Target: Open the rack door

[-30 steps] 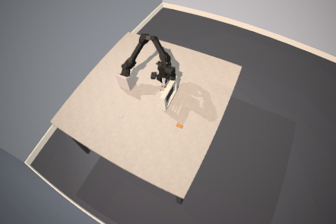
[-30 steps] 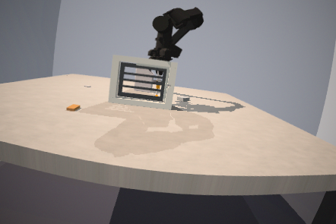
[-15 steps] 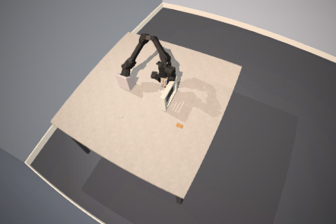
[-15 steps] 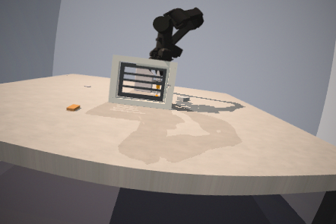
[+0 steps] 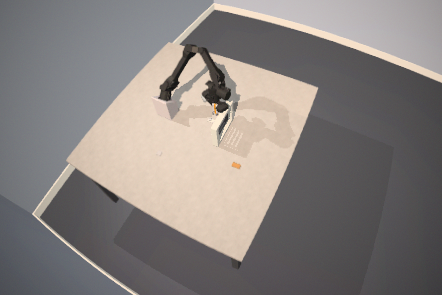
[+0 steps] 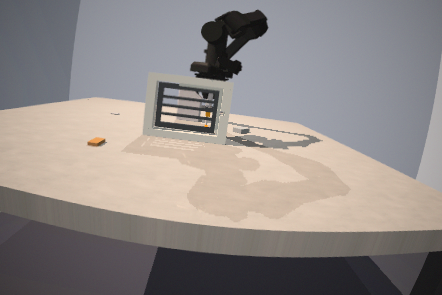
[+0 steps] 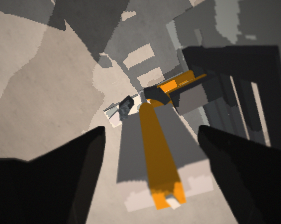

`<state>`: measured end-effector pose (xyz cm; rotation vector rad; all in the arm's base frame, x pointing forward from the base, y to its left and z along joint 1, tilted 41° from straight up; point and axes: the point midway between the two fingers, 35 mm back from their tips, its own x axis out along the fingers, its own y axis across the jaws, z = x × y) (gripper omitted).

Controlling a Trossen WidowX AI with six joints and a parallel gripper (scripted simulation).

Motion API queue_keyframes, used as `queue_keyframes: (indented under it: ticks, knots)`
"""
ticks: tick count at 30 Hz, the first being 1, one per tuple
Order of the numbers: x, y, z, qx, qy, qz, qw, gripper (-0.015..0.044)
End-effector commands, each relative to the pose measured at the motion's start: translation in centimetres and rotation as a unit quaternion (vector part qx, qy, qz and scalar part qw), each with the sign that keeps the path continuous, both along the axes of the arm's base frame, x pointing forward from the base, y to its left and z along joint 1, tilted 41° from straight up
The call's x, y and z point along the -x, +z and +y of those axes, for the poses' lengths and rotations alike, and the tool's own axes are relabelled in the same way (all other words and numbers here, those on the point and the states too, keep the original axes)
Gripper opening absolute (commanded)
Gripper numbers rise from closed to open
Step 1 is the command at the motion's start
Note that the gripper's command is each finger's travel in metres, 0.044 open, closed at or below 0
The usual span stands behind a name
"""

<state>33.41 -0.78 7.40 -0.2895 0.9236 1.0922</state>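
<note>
The gripper (image 5: 218, 105) (image 6: 205, 95) (image 7: 152, 132) is standing released, its fingers apart on both sides of the handle (image 6: 208, 114) (image 7: 158, 150), which is lying below the wrist, beside the barred door (image 6: 186, 127) (image 7: 236, 55), its long axis upright and pointing between the fingertips.

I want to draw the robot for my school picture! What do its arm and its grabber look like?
The arm is black all over, made of chunky tubes with fat, rounded joints. Its tool has two black fingers that narrow toward their ends, like blunt wedges. I can't make out any stickers, letters or cables, so you could draw it plain.
</note>
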Motion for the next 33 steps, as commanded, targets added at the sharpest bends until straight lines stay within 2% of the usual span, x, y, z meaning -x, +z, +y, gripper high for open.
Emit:
queue_keyframes:
  ticks: [1, 8, 16, 24, 33]
  knots:
    - [0.01, -0.1, 0.0, -0.014, -0.076, 0.064, 0.995, 0.0287]
    - [0.01, -0.1, 0.0, -0.039, -0.205, 0.172, 0.963, 0.0287]
    - [0.01, -0.1, 0.0, -0.066, -0.346, 0.288, 0.891, 0.0287]
    - [0.01, -0.1, 0.0, -0.09, -0.473, 0.393, 0.784, 0.0287]
    - [0.01, -0.1, 0.0, -0.113, -0.593, 0.493, 0.627, 0.0287]
